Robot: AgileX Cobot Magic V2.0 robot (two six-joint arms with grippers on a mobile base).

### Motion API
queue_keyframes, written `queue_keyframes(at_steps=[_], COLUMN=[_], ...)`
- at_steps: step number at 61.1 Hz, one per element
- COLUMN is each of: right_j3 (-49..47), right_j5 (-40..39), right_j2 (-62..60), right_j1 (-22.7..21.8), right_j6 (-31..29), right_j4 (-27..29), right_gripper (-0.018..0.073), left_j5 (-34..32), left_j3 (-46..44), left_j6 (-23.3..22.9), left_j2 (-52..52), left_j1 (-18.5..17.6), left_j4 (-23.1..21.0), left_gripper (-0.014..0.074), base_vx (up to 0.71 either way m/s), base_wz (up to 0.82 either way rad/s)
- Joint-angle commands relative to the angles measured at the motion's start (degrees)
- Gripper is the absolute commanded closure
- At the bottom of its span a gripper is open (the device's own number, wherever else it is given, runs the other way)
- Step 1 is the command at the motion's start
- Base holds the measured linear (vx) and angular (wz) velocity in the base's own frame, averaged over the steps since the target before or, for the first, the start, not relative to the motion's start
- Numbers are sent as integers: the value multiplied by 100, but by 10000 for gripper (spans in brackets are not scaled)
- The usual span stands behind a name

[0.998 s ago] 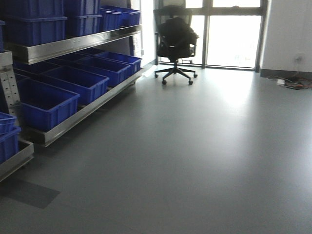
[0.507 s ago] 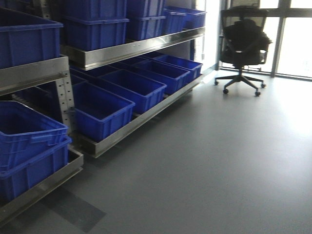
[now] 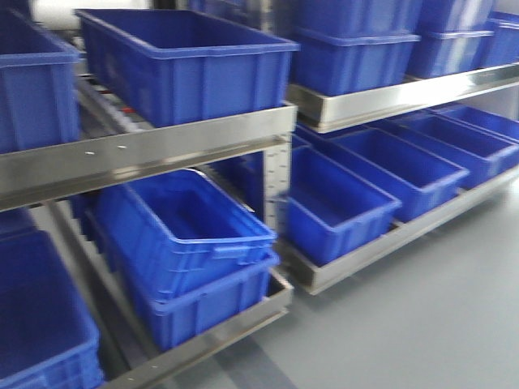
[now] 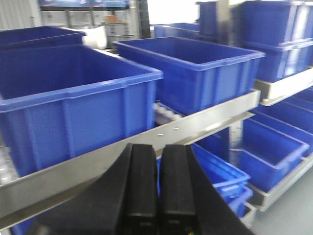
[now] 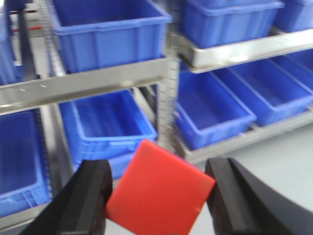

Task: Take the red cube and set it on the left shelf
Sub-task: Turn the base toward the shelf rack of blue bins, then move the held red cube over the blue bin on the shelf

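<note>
Red cube point(image 5: 159, 193) clamped at a tilt between the jaws of the right gripper point(image 5: 161, 196), held in the air facing the left shelf point(image 5: 88, 82); not yet placed. Shelf tier carries blue crates point(image 5: 105, 29). Left gripper point(image 4: 157, 181) closed on nothing, probably parked out of the way.

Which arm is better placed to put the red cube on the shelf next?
Right. The right gripper holds the red cube between its fingers, with the shelf straight ahead of it. The left gripper is shut and empty, so it would first need the cube.
</note>
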Motion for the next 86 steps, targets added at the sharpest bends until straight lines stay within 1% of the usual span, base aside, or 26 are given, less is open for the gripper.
queue_keyframes(at_steps=[1,55,86], right_j3=[-169,-169,-169], right_j5=[-458,-458,-458], right_j2=[-1,-1,-1], right_j1=[-44,-44,-44], right_j6=[-21,-21,-21], right_j4=[-85,-85,-85], right_gripper=[502,502,502], left_j5=[-478,-478,-478], left_j3=[126,126,126], left_j6=[8,8,8], left_j2=[47,47,47], left_j1=[-27,-27,-27], left_j4=[-32,-32,-32], left_gripper=[491,491,491], base_vx=[32,30,17], base_wz=[56,51,25])
